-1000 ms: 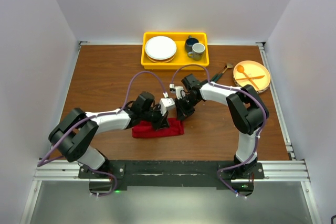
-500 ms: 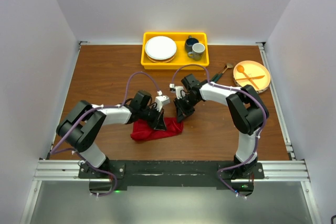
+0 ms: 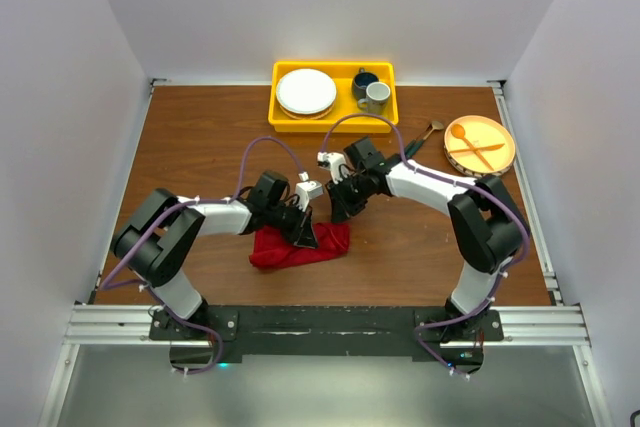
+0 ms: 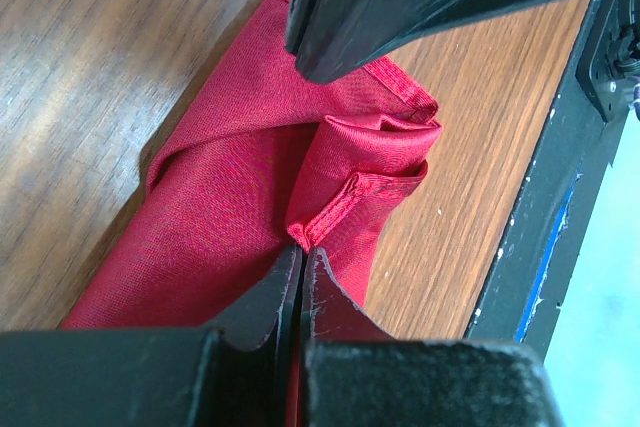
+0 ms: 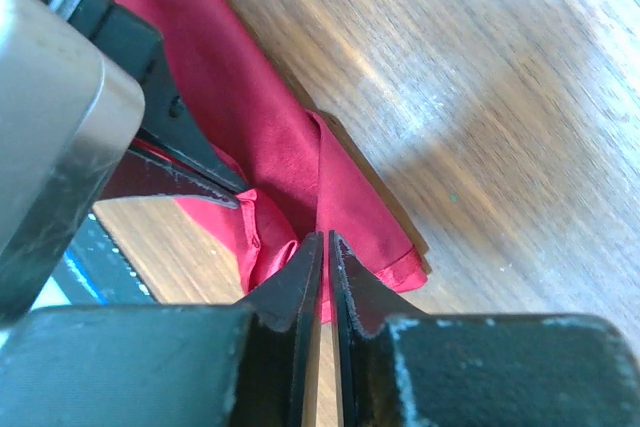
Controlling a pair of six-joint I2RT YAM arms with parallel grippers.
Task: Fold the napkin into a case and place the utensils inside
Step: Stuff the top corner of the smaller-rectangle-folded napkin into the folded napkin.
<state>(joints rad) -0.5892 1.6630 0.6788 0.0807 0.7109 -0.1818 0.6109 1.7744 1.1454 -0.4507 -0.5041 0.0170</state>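
Left hand (image 4: 302, 255) — tight on napkin (image 4: 225, 182) fold

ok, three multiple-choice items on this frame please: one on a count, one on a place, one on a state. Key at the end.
1. How many mugs stand in the yellow tray?
A) one
B) two
C) four

2. Where is the red napkin?
A) in the yellow tray
B) on the round plate
C) on the table, near its front edge

3. The left jaws are:
A) shut on a fold of the napkin
B) wide open above it
C) holding a spoon

Key:
1 B, a dark mug and a grey one sit beside the white plates.
2 C, the top view shows it lying on the bare wood.
3 A, the left wrist view shows the tips together with cloth pinched between them.
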